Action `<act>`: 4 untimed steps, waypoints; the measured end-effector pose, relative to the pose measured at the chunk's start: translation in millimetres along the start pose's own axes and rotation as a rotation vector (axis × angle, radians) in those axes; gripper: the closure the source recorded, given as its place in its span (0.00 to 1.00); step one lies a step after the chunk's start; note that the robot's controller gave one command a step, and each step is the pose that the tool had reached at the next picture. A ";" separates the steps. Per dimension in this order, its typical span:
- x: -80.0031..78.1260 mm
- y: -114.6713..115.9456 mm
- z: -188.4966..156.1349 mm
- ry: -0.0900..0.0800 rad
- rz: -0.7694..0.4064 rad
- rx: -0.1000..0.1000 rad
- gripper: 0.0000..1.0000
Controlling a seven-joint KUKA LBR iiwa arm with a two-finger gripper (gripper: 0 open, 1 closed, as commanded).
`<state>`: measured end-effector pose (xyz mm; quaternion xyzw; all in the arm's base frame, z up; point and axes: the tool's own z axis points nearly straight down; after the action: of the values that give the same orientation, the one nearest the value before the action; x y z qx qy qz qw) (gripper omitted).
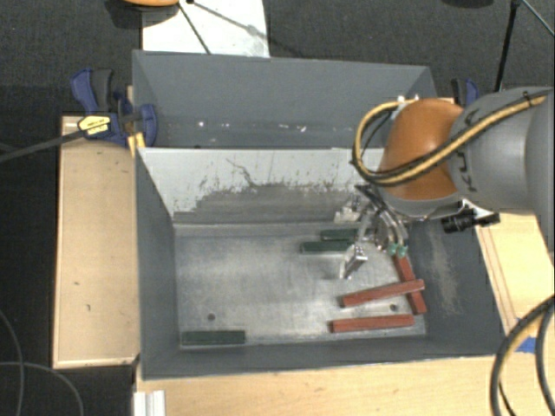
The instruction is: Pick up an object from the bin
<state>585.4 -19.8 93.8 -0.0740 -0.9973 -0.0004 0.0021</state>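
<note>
The claw [353, 262], open or closed I cannot tell, hangs just beside two dark green bars [319, 247], with three red-brown bars [380, 296] near it in the bin [243, 284].

Bin [260, 102]: lone bar [212, 339] front-left corner, 3-bar cluster [373, 323] front-right, 2 bars [319, 248] ctr-right, just left of gripper [354, 263].

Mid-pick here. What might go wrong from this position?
1. The gripper sits beside two dark green bars lying close together, right of the middle of the bin. It might nudge one away or catch both.
2. Three reddish-brown bars crowd the floor just to its lower right, near the right wall. The wrist may knock them as it moves.
</note>
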 end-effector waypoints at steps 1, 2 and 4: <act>-7.6 -6.9 -43.9 -0.008 0.126 -0.001 0.00; 1.9 1.3 22.8 -0.008 0.161 -0.001 0.00; 0.0 0.3 12.3 -0.010 0.162 -0.001 1.00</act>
<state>585.5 -19.5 81.5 -0.1545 -0.9880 -0.0003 -0.0029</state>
